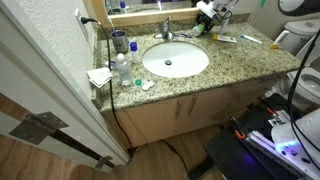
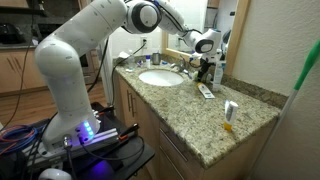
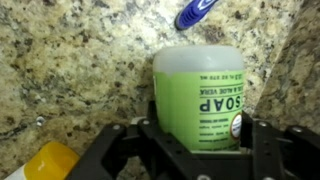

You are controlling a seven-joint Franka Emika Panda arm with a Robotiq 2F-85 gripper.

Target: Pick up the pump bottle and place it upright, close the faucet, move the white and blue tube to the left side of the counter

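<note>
While the black two-finger gripper hangs low over the speckled beige granite counter, its jaws stand either side of the small light-green plastic pump bottle. They sit close against its body, but I cannot tell whether they already pinch it. The bottle lies on its side on the granite, its SOAP label showing in the wrist view. Its flat base points away from the camera and its pump end is hidden under the gripper. Just past the base lies a blue plastic end of something I cannot identify. In the first exterior view this spot is behind the oval white sink basin, beside the chrome curved-spout faucet. Further out from the basin, the long slender white and blue tube lies flat on the granite, apart from the bottle. By my reading the task is barely begun, with only the first grasp in hand. The bottle is not yet upright. The faucet awaits closing, though it is too small here to tell whether a handle is open. The tube has yet to go to the counter's left side.
</note>
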